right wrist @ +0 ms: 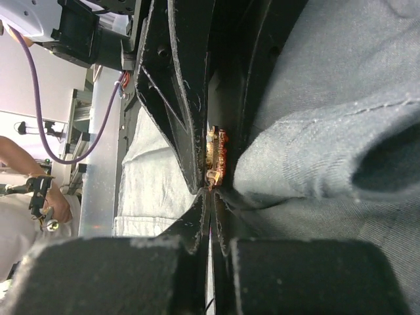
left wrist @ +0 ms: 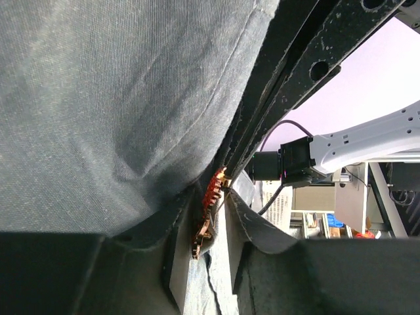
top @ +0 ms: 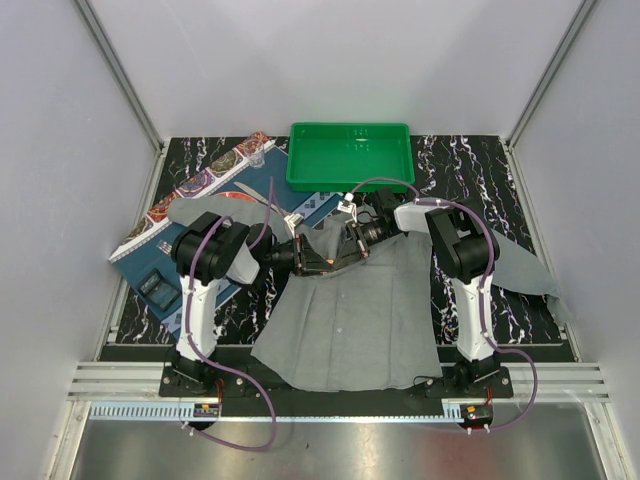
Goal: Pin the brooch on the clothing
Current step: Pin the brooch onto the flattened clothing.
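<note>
Here, red-orange, gold-edged brooch (left wrist: 211, 191) against grey clothing (left wrist: 118, 98), btwn slightly spread L pincer (left wrist: 210, 239); R pincer (right wrist: 210, 197) pressed together.

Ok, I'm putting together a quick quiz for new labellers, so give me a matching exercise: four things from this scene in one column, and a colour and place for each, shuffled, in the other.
Things:
1. brooch
2. shirt
3. tray
4. placemat

Descriptions:
A. green, at the back
B. dark blue, patterned, on the left
C. grey, spread out in the middle
D. red-orange, tiny, against the shirt's fabric

Pairs: 1-D, 2-C, 3-A, 4-B
</note>
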